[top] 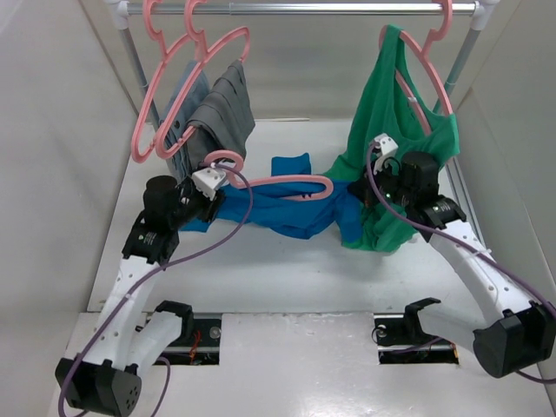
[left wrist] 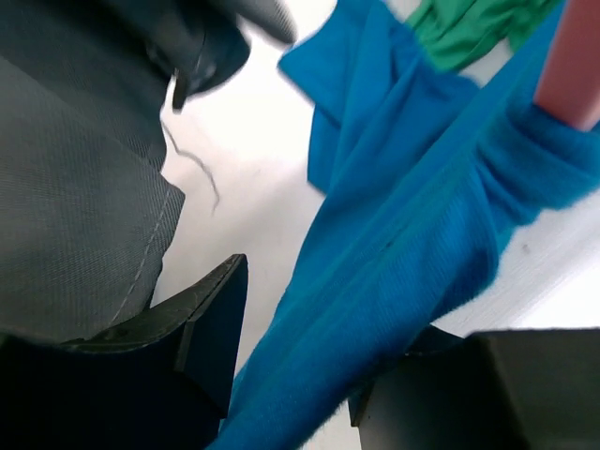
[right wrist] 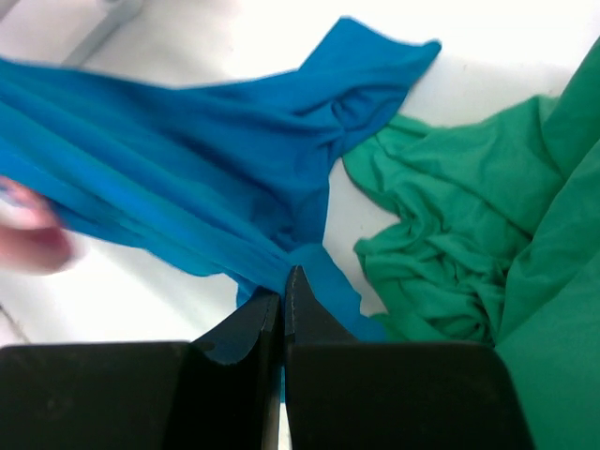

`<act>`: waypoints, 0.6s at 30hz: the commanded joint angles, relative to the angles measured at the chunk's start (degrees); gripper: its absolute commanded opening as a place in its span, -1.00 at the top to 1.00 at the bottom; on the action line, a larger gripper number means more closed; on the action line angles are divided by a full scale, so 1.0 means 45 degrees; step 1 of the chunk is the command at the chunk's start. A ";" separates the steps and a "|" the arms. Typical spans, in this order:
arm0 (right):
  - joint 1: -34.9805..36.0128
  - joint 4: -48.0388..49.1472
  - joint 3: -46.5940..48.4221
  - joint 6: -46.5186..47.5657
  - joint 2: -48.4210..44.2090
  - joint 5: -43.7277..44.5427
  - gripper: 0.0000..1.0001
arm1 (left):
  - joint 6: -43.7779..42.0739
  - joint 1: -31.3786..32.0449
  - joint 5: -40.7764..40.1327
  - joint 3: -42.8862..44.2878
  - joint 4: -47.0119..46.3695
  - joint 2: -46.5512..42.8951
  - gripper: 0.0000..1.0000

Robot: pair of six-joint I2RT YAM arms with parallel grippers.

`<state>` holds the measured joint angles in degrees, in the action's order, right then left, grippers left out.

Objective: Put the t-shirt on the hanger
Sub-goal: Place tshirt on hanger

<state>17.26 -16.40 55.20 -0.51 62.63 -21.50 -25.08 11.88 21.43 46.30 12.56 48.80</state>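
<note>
Right fingers (right wrist: 251,328) pinch the t-shirt (right wrist: 187,178); the hanger (top: 269,180) lies across it.

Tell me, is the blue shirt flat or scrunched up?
Scrunched up: the t-shirt is gathered into long folds and wrinkles, not spread flat.

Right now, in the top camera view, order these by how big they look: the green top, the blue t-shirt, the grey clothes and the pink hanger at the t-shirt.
1. green top
2. blue t-shirt and grey clothes: too close to rank, as the t-shirt is bunched up
3. pink hanger, thin
</note>
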 commanded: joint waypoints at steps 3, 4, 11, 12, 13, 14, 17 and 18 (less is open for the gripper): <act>-0.1683 -0.1277 0.0175 0.1052 -0.0168 0.0091 1.00 | -0.0069 -0.0550 0.0709 0.0023 -0.1265 -0.1233 1.00; -0.1802 -0.1393 0.0175 0.1052 -0.0284 0.0089 1.00 | -0.0264 -0.0550 0.0397 0.0023 -0.1267 -0.1234 1.00; -0.2467 -0.2017 0.0739 0.1713 -0.0520 -0.0612 1.00 | -0.1751 -0.0550 -0.2318 -0.0250 -0.2729 -0.0825 1.00; -0.2467 -0.2019 0.0741 0.1716 -0.0520 -0.1271 1.00 | -0.1751 -0.0550 -0.2843 -0.0251 -0.2886 -0.0650 1.00; -0.2467 -0.2135 0.0915 0.1948 -0.0636 -0.1664 1.00 | -0.1751 -0.0550 -0.3042 -0.0251 -0.3023 -0.0532 1.00; -0.2467 -0.2329 0.1072 0.2337 -0.0637 -0.2113 1.00 | -0.1751 -0.0550 -0.3276 -0.0135 -0.3218 -0.0531 1.00; -0.2467 -0.2837 0.1384 0.2847 -0.0637 -0.3189 1.00 | -0.1614 -0.0550 -0.3630 -0.0134 -0.3396 -0.0179 1.00; -0.2467 -0.3206 0.1386 0.3255 -0.0637 -0.3404 1.00 | -0.1614 -0.0550 -0.3630 -0.0134 -0.3396 -0.0063 1.00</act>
<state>9.54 -26.04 58.37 7.53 61.08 -38.59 -30.85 11.55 16.60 44.64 3.11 48.73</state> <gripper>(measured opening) 0.022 0.381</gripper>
